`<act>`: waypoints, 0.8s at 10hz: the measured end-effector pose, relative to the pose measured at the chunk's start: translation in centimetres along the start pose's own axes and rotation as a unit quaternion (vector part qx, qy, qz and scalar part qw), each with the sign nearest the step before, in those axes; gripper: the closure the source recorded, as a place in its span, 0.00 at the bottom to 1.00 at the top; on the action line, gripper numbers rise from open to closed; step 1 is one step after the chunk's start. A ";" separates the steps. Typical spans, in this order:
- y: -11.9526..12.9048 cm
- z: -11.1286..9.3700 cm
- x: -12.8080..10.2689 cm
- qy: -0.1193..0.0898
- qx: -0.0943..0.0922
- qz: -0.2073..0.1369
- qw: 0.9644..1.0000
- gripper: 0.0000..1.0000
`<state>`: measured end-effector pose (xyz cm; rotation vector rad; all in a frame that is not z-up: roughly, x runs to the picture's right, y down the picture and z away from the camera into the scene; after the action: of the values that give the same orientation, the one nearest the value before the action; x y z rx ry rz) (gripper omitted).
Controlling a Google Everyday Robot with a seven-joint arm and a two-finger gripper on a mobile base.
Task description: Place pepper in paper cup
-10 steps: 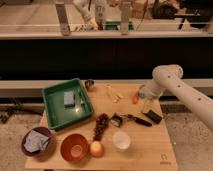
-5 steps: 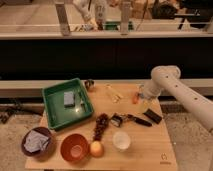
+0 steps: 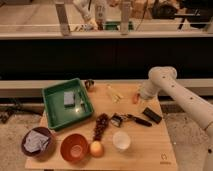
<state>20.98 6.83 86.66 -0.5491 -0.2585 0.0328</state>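
The pepper [image 3: 135, 99] is a small orange-red piece lying near the table's right back edge. My gripper [image 3: 139, 95] hangs from the white arm [image 3: 162, 80] and sits right at the pepper, partly covering it. I cannot tell whether it touches the pepper. The white paper cup [image 3: 121, 141] stands upright near the table's front, well to the front-left of the gripper.
A green tray [image 3: 55, 107] holds a grey sponge [image 3: 69, 98] at the left. A dark grape bunch [image 3: 101, 125], an orange bowl [image 3: 75, 148], a round orange fruit [image 3: 96, 148], a dark bowl with cloth [image 3: 36, 141], a black block [image 3: 151, 115] and a black tool [image 3: 131, 120] lie on the wooden table [image 3: 150, 150].
The gripper has moved a little left, closer onto the pepper. Nothing else on the table has moved.
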 end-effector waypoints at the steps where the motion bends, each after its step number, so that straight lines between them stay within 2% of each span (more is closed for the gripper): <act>1: -0.2 0.4 -0.5 -0.003 0.000 -0.004 1.000 0.20; 8: -0.6 3.1 -1.7 -0.016 -0.006 -0.025 1.000 0.20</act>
<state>18.57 7.73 89.10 -0.5548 -0.3043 -0.0094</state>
